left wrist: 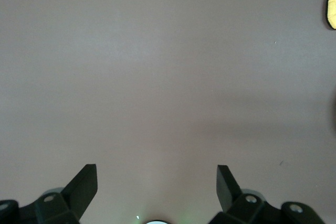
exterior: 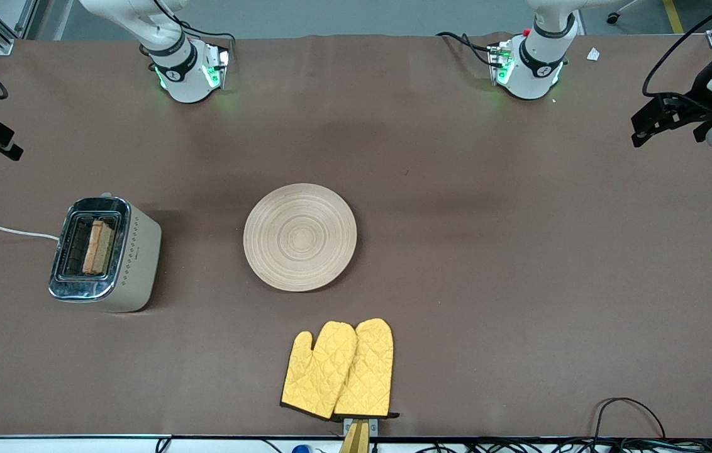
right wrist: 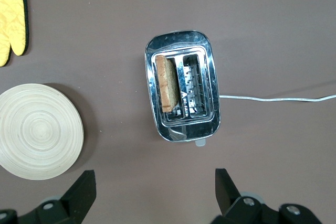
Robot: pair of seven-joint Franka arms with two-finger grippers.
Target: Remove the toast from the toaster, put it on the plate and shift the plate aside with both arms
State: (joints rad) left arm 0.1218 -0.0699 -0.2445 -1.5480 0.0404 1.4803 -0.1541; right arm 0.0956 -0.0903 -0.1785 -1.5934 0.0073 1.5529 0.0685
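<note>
The toast (exterior: 97,247) stands upright in one slot of a cream and chrome toaster (exterior: 139,251) toward the right arm's end of the table. It also shows in the right wrist view (right wrist: 167,82). The round wooden plate (exterior: 300,237) lies bare mid-table beside the toaster, also in the right wrist view (right wrist: 37,132). My right gripper (right wrist: 155,178) is open and empty, high above the table by the toaster. My left gripper (left wrist: 156,174) is open and empty, high over bare table at the left arm's end, and also shows in the front view (exterior: 651,123).
A pair of yellow oven mitts (exterior: 340,371) lies nearer to the front camera than the plate. The toaster's white cord (exterior: 4,231) runs off the right arm's end of the table. Black cables (exterior: 629,415) lie at the table's near edge.
</note>
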